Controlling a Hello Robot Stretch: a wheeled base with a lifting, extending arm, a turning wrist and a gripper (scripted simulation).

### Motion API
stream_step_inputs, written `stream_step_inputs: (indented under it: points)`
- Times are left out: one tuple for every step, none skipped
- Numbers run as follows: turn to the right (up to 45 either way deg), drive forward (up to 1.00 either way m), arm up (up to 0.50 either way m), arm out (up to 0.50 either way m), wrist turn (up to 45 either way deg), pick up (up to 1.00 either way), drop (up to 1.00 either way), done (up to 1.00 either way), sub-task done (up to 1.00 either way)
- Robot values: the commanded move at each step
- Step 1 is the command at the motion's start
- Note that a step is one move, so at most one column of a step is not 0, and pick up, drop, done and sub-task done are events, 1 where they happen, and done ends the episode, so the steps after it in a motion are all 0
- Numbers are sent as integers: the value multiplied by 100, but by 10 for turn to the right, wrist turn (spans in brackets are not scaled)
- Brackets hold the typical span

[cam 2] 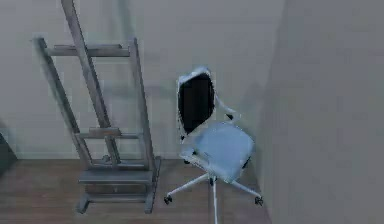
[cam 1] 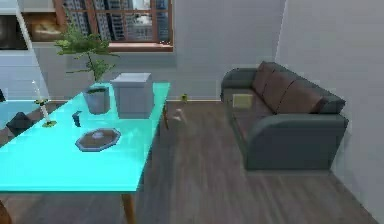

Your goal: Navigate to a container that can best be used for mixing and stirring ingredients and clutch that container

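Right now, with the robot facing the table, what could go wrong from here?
The flat grey octagonal dish on the cyan table could be mistaken for a mixing bowl; its shape is hard to tell. The table leg lies close ahead, so driving on could clip it. The easel and office chair stand on the arm's side; reaching out there could strike them.

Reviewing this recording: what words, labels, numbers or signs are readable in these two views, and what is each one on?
None: no text can be read in either view. The grey box on the turquoise table has plain faces. The dark grey sofa, the wooden easel and the white swivel chair carry no marks that I can make out.
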Motion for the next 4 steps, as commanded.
stream_step_inputs:
  points:
    - [-450,0,0,0,0,0,0,0,0]
    - [-240,0,0,0,0,0,0,0,0]
    - [0,100,0,0,0,0,0,0,0]
    - [0,55,0,0,0,0,0,0,0]
